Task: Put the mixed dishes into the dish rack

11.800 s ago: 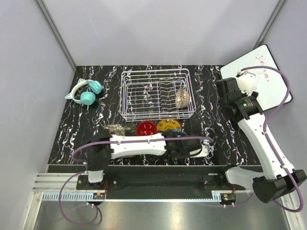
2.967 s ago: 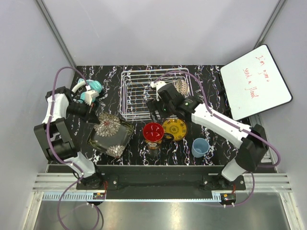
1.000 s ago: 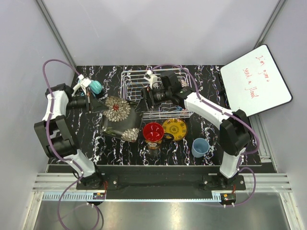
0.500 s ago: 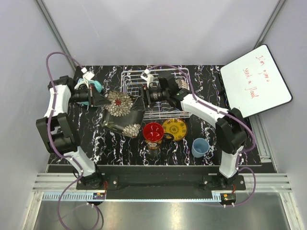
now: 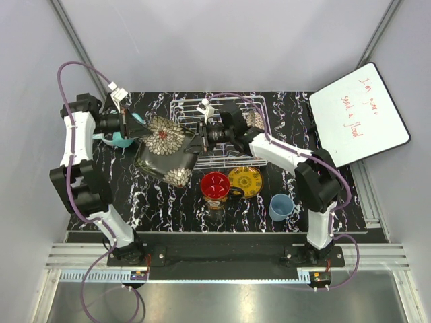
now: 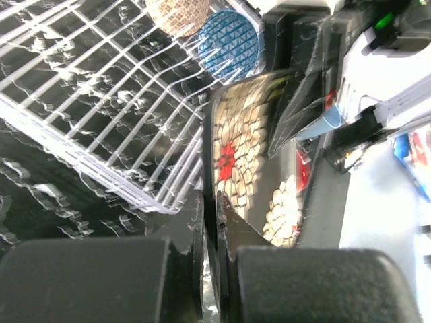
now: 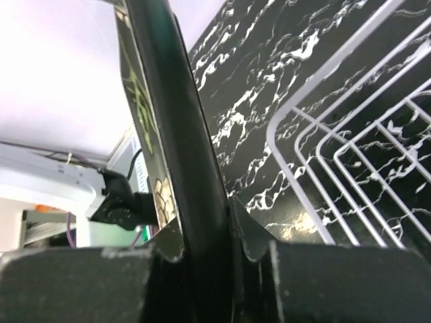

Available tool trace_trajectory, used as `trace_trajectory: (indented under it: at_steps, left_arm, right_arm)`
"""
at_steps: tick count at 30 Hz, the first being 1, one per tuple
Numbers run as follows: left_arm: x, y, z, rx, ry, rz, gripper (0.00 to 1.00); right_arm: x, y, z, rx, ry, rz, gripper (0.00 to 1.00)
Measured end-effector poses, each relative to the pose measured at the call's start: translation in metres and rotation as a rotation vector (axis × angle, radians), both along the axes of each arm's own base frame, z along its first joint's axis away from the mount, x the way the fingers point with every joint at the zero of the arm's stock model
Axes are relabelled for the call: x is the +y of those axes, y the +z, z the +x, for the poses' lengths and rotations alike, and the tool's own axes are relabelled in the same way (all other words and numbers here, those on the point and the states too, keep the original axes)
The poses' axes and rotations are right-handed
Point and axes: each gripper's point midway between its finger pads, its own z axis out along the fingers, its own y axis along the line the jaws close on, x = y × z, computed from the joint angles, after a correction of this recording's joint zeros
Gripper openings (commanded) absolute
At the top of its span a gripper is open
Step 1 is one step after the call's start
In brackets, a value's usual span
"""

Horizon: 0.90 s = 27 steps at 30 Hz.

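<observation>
The square dark floral plate [image 5: 165, 149] hangs tilted above the table, just left of the dish rack [image 5: 222, 131]. My left gripper [image 5: 138, 126] is shut on its left corner, and in the left wrist view the plate [image 6: 242, 141] runs out from between the left gripper [image 6: 212, 208]. My right gripper [image 5: 196, 140] is shut on the plate's right edge. The right wrist view shows the plate's dark rim [image 7: 182, 134] pinched in the right gripper [image 7: 205, 232]. A brown-mesh bowl [image 5: 254, 120] and a blue patterned bowl [image 6: 231, 35] stand in the rack.
A red bowl [image 5: 215, 184], a yellow patterned plate [image 5: 245, 180] and a light-blue cup [image 5: 281, 206] sit on the table in front of the rack. Teal headphones [image 5: 121, 139] lie under my left arm. A whiteboard [image 5: 360, 114] lies at the right.
My right gripper has shut on the plate's right edge. The left gripper has lifted its corner of the plate up and toward the back.
</observation>
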Motion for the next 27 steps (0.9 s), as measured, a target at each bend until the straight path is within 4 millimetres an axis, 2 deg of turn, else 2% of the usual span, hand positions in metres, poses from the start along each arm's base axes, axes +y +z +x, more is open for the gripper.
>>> trace_trajectory:
  at_steps: [3, 4, 5, 7, 8, 11, 12, 14, 17, 18, 20, 23, 27]
  left_arm:
    - [0.0, -0.004, 0.0, 0.018, 0.003, 0.001, 0.0]
    - [0.0, -0.004, 0.0, 0.019, 0.003, 0.002, 0.03]
    - [0.0, -0.005, 0.0, 0.018, 0.003, 0.002, 0.19]
    - [0.0, -0.006, -0.001, 0.02, 0.002, -0.005, 0.34]
    - [-0.002, -0.005, -0.002, 0.029, 0.0, -0.019, 0.5]
    - [-0.008, -0.002, -0.008, 0.056, -0.009, -0.076, 0.68]
    - [-0.009, -0.002, -0.01, 0.066, -0.011, -0.09, 0.79]
    - [-0.011, -0.004, -0.015, 0.085, -0.009, -0.114, 0.81]
    - [-0.011, -0.002, -0.023, 0.106, 0.0, -0.138, 0.86]
    - [-0.011, 0.0, -0.024, 0.102, 0.0, -0.142, 0.97]
    - [-0.012, 0.002, -0.025, 0.091, -0.002, -0.145, 0.98]
    - [-0.011, 0.003, -0.025, 0.087, -0.001, -0.15, 0.99]
    - [-0.014, 0.002, -0.024, 0.075, -0.013, -0.147, 0.99]
  right_arm:
    - [-0.001, -0.004, 0.002, -0.007, -0.006, -0.01, 0.0]
    - [-0.001, -0.004, 0.002, -0.009, -0.006, -0.011, 0.0]
    - [-0.002, -0.005, 0.003, -0.009, -0.008, -0.013, 0.0]
    - [-0.004, -0.005, 0.004, -0.012, -0.008, -0.019, 0.0]
    - [-0.007, -0.006, 0.006, -0.011, -0.009, -0.023, 0.0]
    - [-0.022, -0.004, 0.015, -0.011, -0.013, -0.069, 0.0]
    - [-0.03, -0.003, 0.021, -0.012, -0.024, -0.092, 0.0]
    - [-0.052, 0.003, 0.042, -0.029, -0.073, -0.139, 0.0]
    - [-0.09, 0.026, 0.082, -0.125, -0.186, -0.226, 0.0]
    - [-0.102, 0.039, 0.094, -0.173, -0.222, -0.255, 0.0]
    - [-0.124, 0.068, 0.116, -0.293, -0.286, -0.307, 0.0]
    - [-0.139, 0.112, 0.135, -0.499, -0.337, -0.355, 0.0]
    - [-0.144, 0.131, 0.139, -0.705, -0.314, -0.416, 0.0]
